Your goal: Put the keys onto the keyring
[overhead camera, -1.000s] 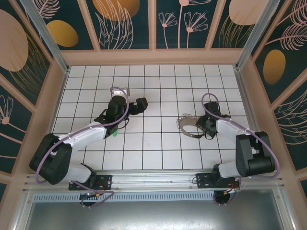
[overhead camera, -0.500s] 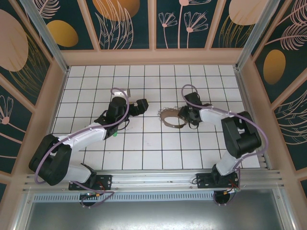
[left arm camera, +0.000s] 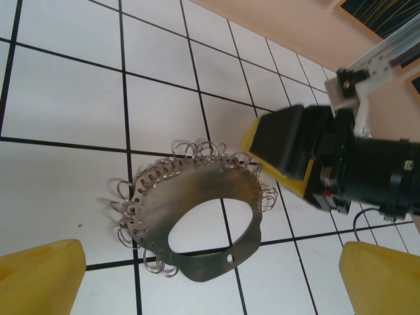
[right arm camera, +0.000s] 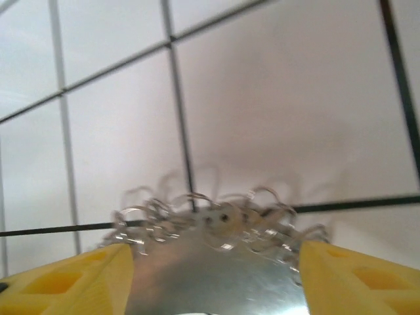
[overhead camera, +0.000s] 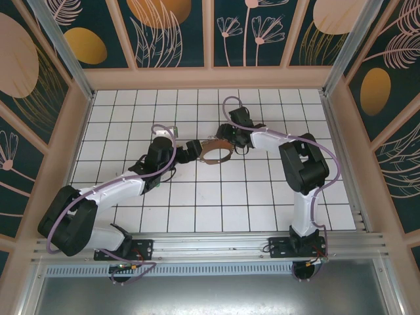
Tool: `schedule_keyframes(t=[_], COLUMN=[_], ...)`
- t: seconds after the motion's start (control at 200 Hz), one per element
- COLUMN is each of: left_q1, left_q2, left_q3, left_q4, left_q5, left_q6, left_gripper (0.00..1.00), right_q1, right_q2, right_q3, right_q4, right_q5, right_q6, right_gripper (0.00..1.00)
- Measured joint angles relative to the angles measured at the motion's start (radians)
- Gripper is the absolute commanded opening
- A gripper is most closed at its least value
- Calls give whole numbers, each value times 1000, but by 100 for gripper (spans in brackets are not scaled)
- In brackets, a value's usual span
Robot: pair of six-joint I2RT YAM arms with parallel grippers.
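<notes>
The keyring (overhead camera: 214, 151), a thin grey metal hoop fringed with small silvery rings, hangs tilted just above the tiled floor at centre. My right gripper (overhead camera: 228, 140) is partly open around its far edge; in the right wrist view the plate (right arm camera: 216, 262) spans the gap between the yellow fingers (right arm camera: 72, 282). My left gripper (overhead camera: 193, 149) stands open just left of the hoop, and its wrist view shows the hoop (left arm camera: 197, 197) ahead of its spread fingertips (left arm camera: 39, 275) with the right gripper (left arm camera: 272, 167) behind. The tiny green key (overhead camera: 159, 186) lies on the floor by my left forearm.
Pink wooden walls (overhead camera: 210, 77) and a frame border the white tiled floor (overhead camera: 210, 203) at the back, left and right. My right arm (overhead camera: 302, 164) reaches far across to the left. Open tiles lie in front of and behind both grippers.
My right gripper has carried the keyring leftwards from the right half of the floor to the centre, up to the left gripper. The left arm has barely moved.
</notes>
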Motion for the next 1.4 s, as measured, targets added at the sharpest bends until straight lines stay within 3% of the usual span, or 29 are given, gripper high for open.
schedule_keyframes(t=[0.105, 0.255, 0.34, 0.405, 0.616, 0.946, 1.156, 1.396], left_q1=[0, 0, 0, 0, -22, -111, -114, -114], left_q2=[0, 10, 65, 125, 364, 653, 736, 800], left_q3=[0, 17, 80, 147, 408, 727, 814, 882], left_q4=[7, 3, -10, -25, -146, -413, -490, -520], left_q5=[-5, -3, 24, 69, 215, 279, 311, 327], left_q6=[-17, -18, 11, 43, 191, 433, 481, 500], left_gripper=[99, 99, 99, 98, 89, 71, 67, 67], right_q1=[-8, -56, -89, -104, -169, -266, -333, -344], right_q2=[-45, -221, -319, -380, -555, -781, -798, -797], right_q3=[-22, -183, -275, -344, -571, -738, -763, -775], right_q4=[22, 62, 74, 82, 82, 70, 74, 78], right_q5=[3, -1, 2, 4, -8, -17, -71, -106], right_q6=[-12, -11, -11, -11, -9, -11, -10, -6], right_gripper=[75, 84, 94, 95, 95, 95, 95, 95])
